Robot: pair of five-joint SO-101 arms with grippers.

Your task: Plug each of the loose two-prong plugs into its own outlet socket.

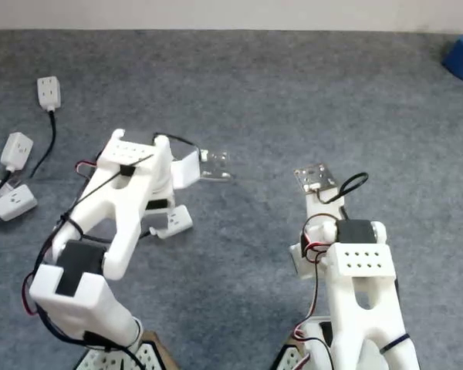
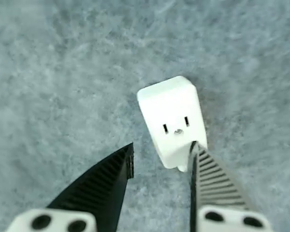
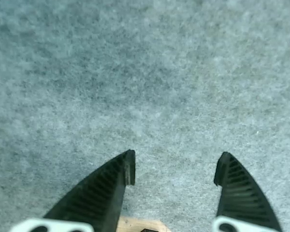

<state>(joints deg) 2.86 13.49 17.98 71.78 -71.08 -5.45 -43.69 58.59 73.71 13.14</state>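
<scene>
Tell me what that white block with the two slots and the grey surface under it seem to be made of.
The white block looks like moulded plastic, smooth and faintly matte: rounded edges, cleanly cut slots, even colour. The grey surface seems to be short-pile carpet or felt: mottled, fuzzy fibres, no shine.

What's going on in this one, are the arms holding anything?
Nothing is gripped. The left pincer is open over a white socket block lying on the grey table, with one finger at the block's edge. The right pincer is open above bare table. More white cabled blocks lie beyond the left arm.
</scene>
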